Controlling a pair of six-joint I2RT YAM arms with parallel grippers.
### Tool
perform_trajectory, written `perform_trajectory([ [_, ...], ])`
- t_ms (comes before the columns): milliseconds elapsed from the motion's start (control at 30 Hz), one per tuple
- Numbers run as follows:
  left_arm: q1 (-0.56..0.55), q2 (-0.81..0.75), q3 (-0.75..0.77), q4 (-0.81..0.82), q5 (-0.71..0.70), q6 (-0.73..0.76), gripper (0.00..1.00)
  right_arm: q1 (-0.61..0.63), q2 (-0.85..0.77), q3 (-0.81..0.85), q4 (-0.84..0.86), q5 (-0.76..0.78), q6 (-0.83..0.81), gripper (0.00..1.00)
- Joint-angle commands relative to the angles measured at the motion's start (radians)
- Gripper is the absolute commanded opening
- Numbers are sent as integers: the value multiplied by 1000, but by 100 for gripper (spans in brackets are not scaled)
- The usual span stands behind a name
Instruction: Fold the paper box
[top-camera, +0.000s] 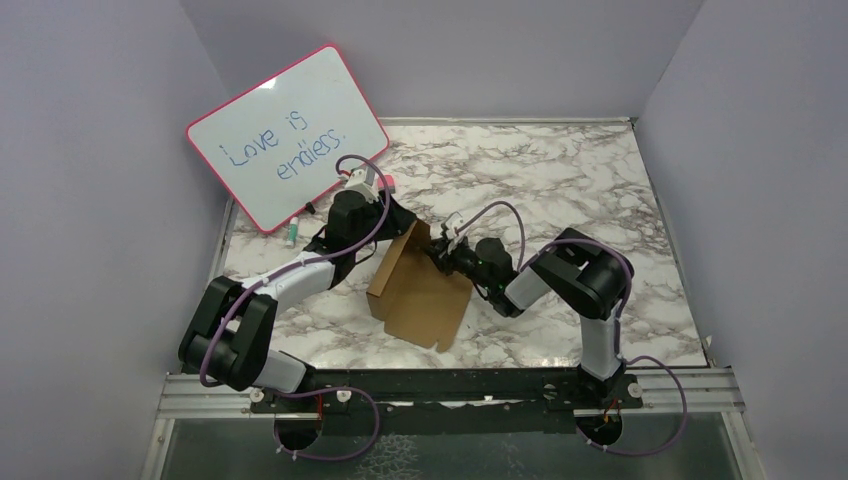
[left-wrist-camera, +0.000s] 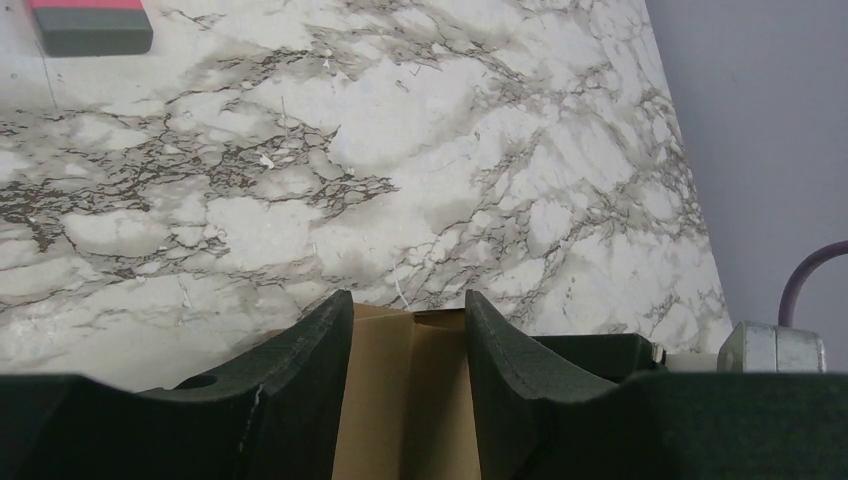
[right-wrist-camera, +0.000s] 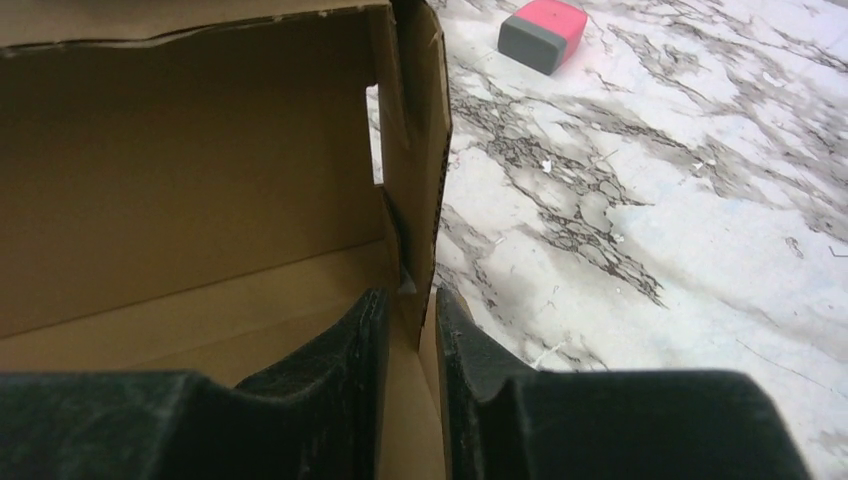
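Two grippers work on the paper box (top-camera: 420, 295), which rests near the middle of the marble table (top-camera: 560, 180), between the two arms. Its base panel lies flat on the surface. One wall stands raised along the far-left side, seen from the top external view.

1. Left gripper (top-camera: 403, 222): positioned at the raised wall from the left. In the left wrist view, the left gripper (left-wrist-camera: 405, 312) shows a moderate gap between its fingers (left-wrist-camera: 310, 380). Brown cardboard of the paper box (left-wrist-camera: 400, 400), with one vertical crease, fills that gap. Whether the pads press on the cardboard cannot be told.

2. Right gripper (top-camera: 440, 255): positioned at the same raised end from the right. In the right wrist view, the right gripper (right-wrist-camera: 412, 300) has its fingers (right-wrist-camera: 340, 370) drawn to a narrow gap, around the edge of an upright side flap. The box interior (right-wrist-camera: 180, 150) lies to the left of that flap.

A pink-rimmed whiteboard (top-camera: 285, 135) leans in the far-left corner. A red and grey eraser (right-wrist-camera: 543, 33) lies on the marble, apart from the box
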Motion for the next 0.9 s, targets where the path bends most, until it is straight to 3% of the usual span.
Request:
perform_trajectory([
  [0, 3, 17, -24, -33, 19, 48, 45, -7, -89, -51, 12, -5, -34, 31],
  [333, 3, 32, -18, -33, 32, 66, 45, -183, -262, -49, -158, -151, -39, 36],
  [533, 3, 30, -13, -33, 43, 67, 45, -205, -175, 71, -314, -290, -88, 36],
  [700, 3, 29, -8, -32, 63, 70, 45, -197, -114, 122, -318, -432, -37, 45],
  [867, 3, 33, -2, -32, 84, 70, 45, -183, -83, 150, -313, -514, -15, 48],
])
